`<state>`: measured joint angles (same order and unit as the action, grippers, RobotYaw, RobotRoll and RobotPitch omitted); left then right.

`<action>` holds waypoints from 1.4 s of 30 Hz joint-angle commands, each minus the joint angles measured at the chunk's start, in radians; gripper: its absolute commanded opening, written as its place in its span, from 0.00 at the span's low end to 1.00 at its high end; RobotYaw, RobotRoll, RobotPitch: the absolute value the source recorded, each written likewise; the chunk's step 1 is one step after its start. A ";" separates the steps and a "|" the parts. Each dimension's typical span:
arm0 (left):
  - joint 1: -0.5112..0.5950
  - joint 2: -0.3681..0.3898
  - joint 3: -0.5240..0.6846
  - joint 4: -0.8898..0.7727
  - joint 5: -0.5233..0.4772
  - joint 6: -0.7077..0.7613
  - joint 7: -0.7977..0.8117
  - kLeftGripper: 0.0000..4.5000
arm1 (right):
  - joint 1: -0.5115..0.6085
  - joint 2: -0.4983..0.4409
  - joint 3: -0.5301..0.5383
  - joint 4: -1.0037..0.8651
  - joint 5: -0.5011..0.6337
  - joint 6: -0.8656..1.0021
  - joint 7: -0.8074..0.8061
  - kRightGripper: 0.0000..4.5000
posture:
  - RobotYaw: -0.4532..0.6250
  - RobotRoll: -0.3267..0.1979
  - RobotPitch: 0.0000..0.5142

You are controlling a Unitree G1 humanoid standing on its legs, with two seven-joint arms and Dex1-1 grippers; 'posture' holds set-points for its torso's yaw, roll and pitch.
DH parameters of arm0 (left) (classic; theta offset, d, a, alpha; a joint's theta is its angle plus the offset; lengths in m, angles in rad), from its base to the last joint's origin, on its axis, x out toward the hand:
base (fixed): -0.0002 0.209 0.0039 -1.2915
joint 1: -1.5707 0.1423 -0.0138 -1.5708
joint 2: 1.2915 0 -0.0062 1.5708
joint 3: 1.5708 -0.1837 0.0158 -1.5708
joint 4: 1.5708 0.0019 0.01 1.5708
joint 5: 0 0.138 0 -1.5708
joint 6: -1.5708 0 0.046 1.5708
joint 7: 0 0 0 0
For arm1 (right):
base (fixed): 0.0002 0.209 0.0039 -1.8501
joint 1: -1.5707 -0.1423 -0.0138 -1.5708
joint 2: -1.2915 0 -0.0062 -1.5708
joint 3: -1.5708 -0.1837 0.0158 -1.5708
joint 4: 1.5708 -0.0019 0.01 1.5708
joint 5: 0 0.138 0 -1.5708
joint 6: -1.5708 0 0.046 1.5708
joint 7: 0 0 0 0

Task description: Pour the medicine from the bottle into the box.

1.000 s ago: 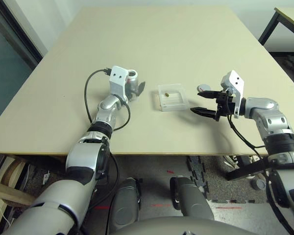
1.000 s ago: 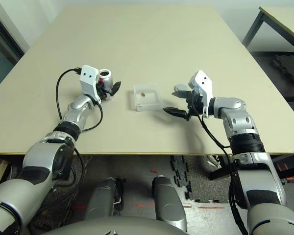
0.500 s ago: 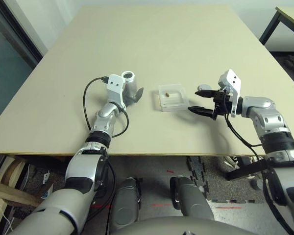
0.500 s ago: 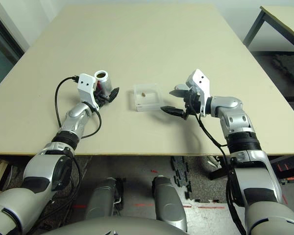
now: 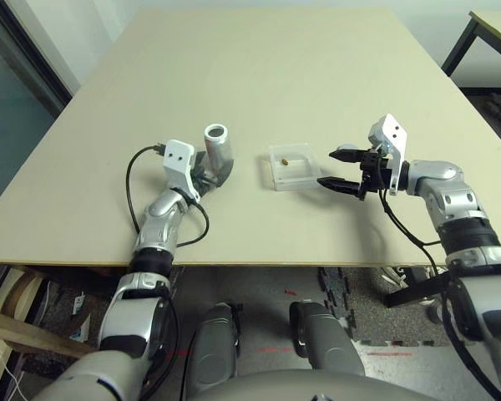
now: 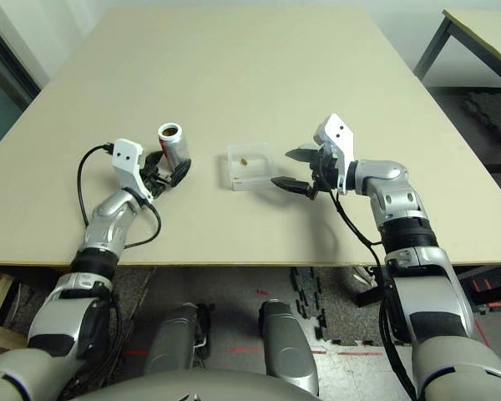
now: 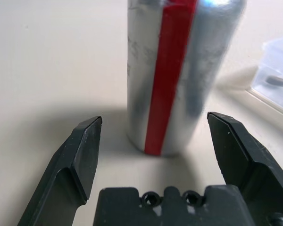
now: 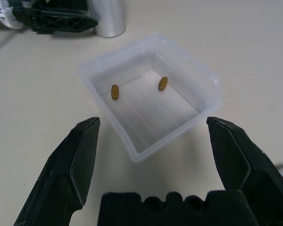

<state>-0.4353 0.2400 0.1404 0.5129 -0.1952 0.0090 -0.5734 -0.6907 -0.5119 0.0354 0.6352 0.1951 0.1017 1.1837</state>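
Two arms reach over the beige table (image 5: 317, 75), one from each side. On the left, the left gripper (image 5: 207, 177) lies low at the table with its two black fingers spread wide, and it holds nothing. The bottle (image 5: 218, 150) stands upright just beyond these fingers, a little farther from the robot, and it is free of them; in the left wrist view the bottle (image 7: 179, 70) shows a silver body with a red stripe down its side, and there is a clear gap between it and each finger. Its top is open, and I see a dark round mouth. To the right of the bottle, near the middle of the table, sits the box (image 5: 290, 166), a shallow square of clear plastic. Inside it lies the medicine (image 8: 163, 83): the right wrist view shows two small brownish pills on the bottom, apart from each other, one nearer the bottle's side (image 8: 114, 92) and one more in the middle. Further right, the right gripper (image 5: 337, 168) points toward the box from its right side, held a bit above the table. Its fingers are also wide apart and empty, and their tips stop just beside the right wall of the box without touching it. At the far right a dark leg of another table (image 5: 461, 38) can be seen.
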 commanded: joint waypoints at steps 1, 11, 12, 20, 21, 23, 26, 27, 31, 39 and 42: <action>0.057 0.013 -0.011 -0.114 -0.028 0.079 -0.010 0.99 | -0.012 -0.001 0.007 0.023 -0.009 -0.016 0.011 1.00 | 0.36 0.62 0.20; 0.167 0.029 -0.009 -0.316 -0.056 0.192 0.014 0.99 | -0.026 0.007 0.004 0.057 -0.017 -0.038 0.015 1.00 | 0.38 0.62 0.20; 0.175 0.030 -0.006 -0.331 -0.059 0.201 0.019 0.99 | -0.027 0.009 0.005 0.058 -0.017 -0.039 0.014 1.00 | 0.38 0.62 0.20; 0.241 0.091 0.032 -0.446 -0.106 0.274 0.008 0.99 | -0.031 0.012 -0.003 0.059 -0.013 -0.035 0.009 1.00 | 0.39 0.62 0.22; 0.246 0.103 0.039 -0.457 -0.111 0.282 0.009 0.99 | -0.031 0.013 -0.007 0.058 -0.010 -0.032 0.007 1.00 | 0.39 0.62 0.22; 0.258 0.128 0.051 -0.476 -0.119 0.294 0.008 0.99 | -0.031 0.012 -0.012 0.055 -0.008 -0.031 0.001 1.00 | 0.39 0.62 0.22; 0.270 0.165 0.080 -0.508 -0.141 0.319 0.004 0.99 | -0.024 0.010 -0.025 0.046 -0.006 -0.036 -0.027 1.00 | 0.39 0.62 0.22; 0.269 0.177 0.093 -0.515 -0.151 0.329 0.005 0.99 | -0.021 0.011 -0.036 0.041 0.000 -0.035 -0.041 1.00 | 0.39 0.62 0.22; 0.224 0.235 0.158 -0.491 -0.192 0.368 0.010 0.99 | 0.003 0.010 -0.098 -0.003 0.046 -0.010 -0.104 1.00 | 0.39 0.62 0.23; -0.035 0.386 0.202 -0.111 -0.149 0.267 -0.020 0.99 | 0.065 -0.005 -0.233 -0.100 0.118 0.038 -0.266 1.00 | 0.35 0.62 0.24; -0.144 0.422 0.187 0.076 -0.112 0.188 -0.040 0.99 | 0.089 -0.013 -0.265 -0.121 0.120 0.038 -0.328 1.00 | 0.32 0.62 0.24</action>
<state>-0.5595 0.6466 0.3392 0.5100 -0.3355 0.2378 -0.5977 -0.6172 -0.5127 -0.2049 0.5329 0.3065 0.1328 0.8862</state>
